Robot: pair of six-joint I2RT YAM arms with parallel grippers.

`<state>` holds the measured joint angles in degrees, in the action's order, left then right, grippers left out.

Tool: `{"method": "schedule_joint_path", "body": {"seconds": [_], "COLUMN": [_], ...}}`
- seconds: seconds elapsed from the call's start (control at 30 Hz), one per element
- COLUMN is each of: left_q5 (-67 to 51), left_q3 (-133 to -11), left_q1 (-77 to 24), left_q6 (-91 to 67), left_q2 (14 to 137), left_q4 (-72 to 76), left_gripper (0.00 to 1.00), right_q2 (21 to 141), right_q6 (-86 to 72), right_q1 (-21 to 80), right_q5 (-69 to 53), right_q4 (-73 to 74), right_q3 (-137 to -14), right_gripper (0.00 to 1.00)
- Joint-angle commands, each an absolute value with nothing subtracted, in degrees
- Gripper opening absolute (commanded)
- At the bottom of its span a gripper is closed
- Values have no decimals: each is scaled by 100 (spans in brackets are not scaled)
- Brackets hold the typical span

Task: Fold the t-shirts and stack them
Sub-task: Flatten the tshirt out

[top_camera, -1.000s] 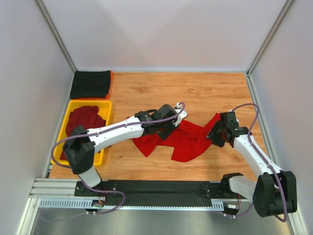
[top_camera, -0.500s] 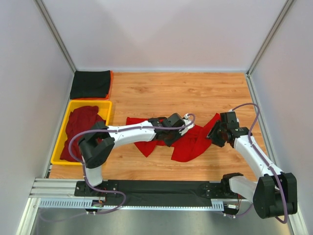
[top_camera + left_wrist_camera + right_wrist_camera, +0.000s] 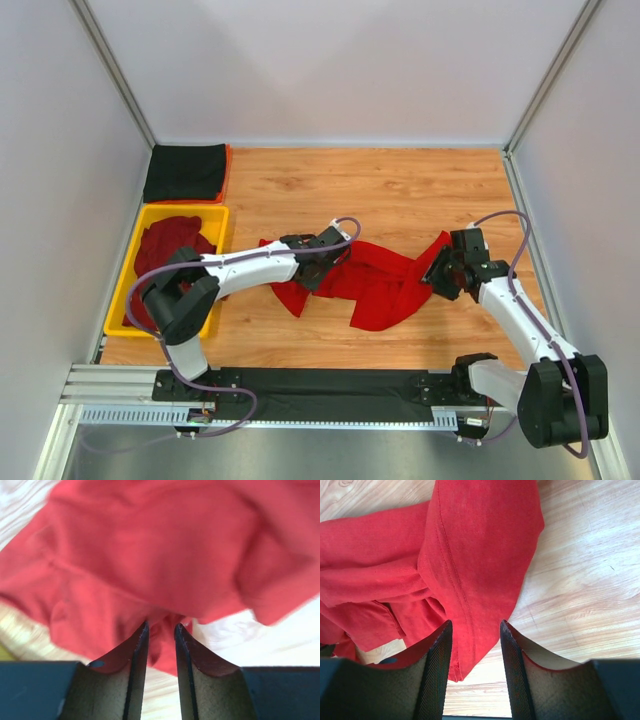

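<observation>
A bright red t-shirt (image 3: 385, 290) lies crumpled on the wooden table between my arms. My left gripper (image 3: 333, 262) is at its left part. In the left wrist view the jaws (image 3: 161, 625) stand close together with a fold of red cloth (image 3: 150, 555) below them. My right gripper (image 3: 437, 275) is over the shirt's right corner. In the right wrist view its jaws (image 3: 475, 623) stand apart, with a flat hemmed corner of the shirt (image 3: 470, 555) and bare wood between them. A dark maroon t-shirt (image 3: 175, 245) lies in the tray. A folded black t-shirt (image 3: 185, 172) lies at the back left.
A yellow plastic tray (image 3: 120, 300) stands at the left edge of the table and holds the maroon cloth. The black shirt rests on something with an orange edge (image 3: 228, 170). White walls close in the back and both sides.
My left gripper swung right over the shirt's middle, then back left with no cloth in it. The red shirt is about as long as before. The right arm has not moved.
</observation>
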<state>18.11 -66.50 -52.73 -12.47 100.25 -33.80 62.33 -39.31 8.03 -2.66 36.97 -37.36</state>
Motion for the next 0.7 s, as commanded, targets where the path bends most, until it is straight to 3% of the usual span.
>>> {"method": "schedule_joint_path", "body": {"seconds": [0.0, 0.43, 0.67], "left_q5": [2346, 3129, 1514], "left_q3": [-6978, -7611, -6927], "left_q1": [-4993, -4711, -4922], "left_q6": [-1722, -2311, -2311], "left_q2": [10203, 10073, 9203], "left_q4": [-3734, -4711, -3939], "left_gripper": [36, 37, 39], "right_q2": [6064, 6012, 6029], "right_q6": [-3867, -3823, -3823], "right_q1": [817, 817, 817], "right_q5": [-308, -343, -351], "right_q4": [3498, 3489, 3489], "right_q3": [-3691, -3656, -3656], "right_gripper": [45, 46, 46]}}
